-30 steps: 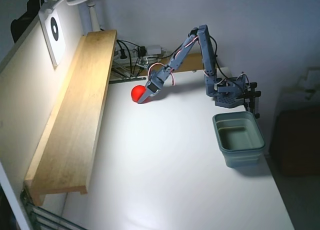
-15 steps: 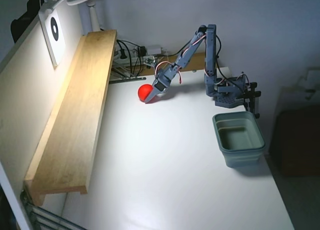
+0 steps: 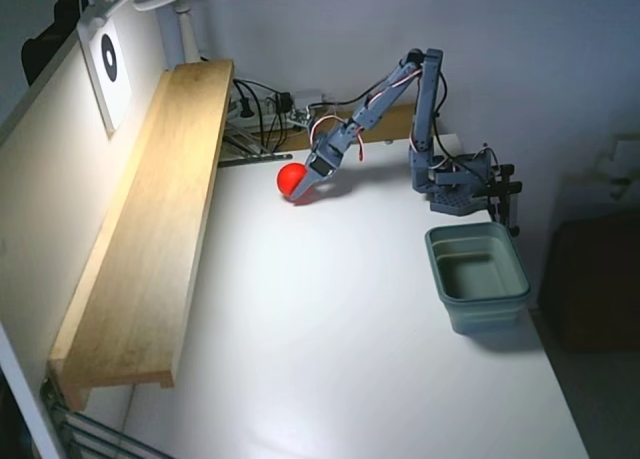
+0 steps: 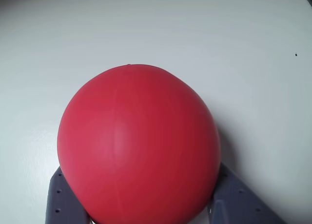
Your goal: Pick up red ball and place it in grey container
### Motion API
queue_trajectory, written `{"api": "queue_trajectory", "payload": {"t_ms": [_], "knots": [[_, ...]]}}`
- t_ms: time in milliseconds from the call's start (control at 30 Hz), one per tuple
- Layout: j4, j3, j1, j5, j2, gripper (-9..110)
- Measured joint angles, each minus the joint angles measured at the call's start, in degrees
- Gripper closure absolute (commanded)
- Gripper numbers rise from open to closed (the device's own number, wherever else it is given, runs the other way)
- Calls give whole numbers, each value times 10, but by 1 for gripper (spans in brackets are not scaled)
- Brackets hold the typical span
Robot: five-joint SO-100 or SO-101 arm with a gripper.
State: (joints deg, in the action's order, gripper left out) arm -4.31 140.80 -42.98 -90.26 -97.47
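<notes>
- Grey container: near right on the white table in the fixed view, upright, hollow bare.
- Wooden shelf: along the left wall.
- Arm base: just behind the container.
- Gripper: reached out to far centre, fingers pressed against either side of the red ball; clamped on it.
- Red ball: at table level, well apart from the container.

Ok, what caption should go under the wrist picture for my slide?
Red ball filling the view, sitting between the two grey fingers above the white table.
</notes>
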Motion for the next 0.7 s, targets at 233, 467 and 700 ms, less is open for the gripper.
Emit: {"api": "queue_trajectory", "payload": {"t_ms": [233,467,700], "knots": [[40,-18,0,0,-21,78],[75,-35,0,0,-47,78],[124,-65,0,1,-71,78]]}}
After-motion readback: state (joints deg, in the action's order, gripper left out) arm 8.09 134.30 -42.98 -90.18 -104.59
